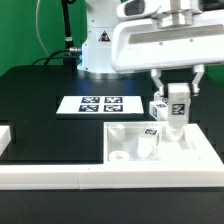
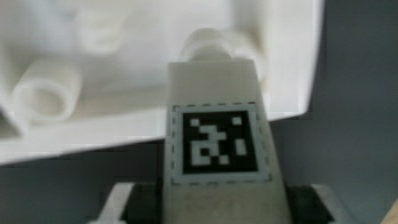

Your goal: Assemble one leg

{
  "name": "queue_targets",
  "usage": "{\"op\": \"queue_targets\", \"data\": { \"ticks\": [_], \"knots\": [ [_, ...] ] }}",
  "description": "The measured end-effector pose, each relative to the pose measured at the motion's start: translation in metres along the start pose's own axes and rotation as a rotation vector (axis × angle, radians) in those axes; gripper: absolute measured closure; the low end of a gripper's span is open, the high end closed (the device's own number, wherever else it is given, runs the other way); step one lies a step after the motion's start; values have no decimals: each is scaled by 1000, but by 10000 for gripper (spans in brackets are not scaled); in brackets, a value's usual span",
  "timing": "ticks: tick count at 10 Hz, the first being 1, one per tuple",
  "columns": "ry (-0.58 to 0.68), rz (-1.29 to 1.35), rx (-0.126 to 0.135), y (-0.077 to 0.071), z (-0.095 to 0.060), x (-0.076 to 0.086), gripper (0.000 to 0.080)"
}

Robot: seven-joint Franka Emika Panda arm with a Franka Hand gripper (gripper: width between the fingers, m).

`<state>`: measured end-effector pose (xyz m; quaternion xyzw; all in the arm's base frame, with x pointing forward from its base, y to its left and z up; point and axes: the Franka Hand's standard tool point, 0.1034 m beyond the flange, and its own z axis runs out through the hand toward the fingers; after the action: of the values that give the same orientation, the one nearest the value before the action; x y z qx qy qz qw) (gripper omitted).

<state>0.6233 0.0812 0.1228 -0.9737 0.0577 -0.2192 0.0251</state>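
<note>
My gripper (image 1: 177, 100) is shut on a white leg (image 1: 177, 108) with a black-and-white tag on its side and holds it upright above the back right part of the white square tabletop (image 1: 190, 155). In the wrist view the leg (image 2: 217, 130) runs out from between the fingers (image 2: 128, 205), and its far end hangs over the tabletop (image 2: 107, 50) near a round socket (image 2: 217, 42). Another leg (image 1: 150, 141) lies on the tabletop just below and to the exterior view's left of the held one.
The marker board (image 1: 100, 104) lies on the black table behind the tabletop. A low white wall (image 1: 60, 178) runs along the table's front edge, with a white block (image 1: 4, 135) at the exterior view's left. The arm's base (image 1: 95, 45) stands at the back.
</note>
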Motion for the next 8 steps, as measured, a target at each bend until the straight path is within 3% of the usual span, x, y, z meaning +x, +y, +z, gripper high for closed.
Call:
{"op": "queue_targets", "data": {
  "ticks": [2,4,8],
  "knots": [
    [51,-55,2,-2,0,20,512],
    [43,-55,0,-1,2,16,512],
    [103,-110,2,-22,22,1,512]
  ]
}}
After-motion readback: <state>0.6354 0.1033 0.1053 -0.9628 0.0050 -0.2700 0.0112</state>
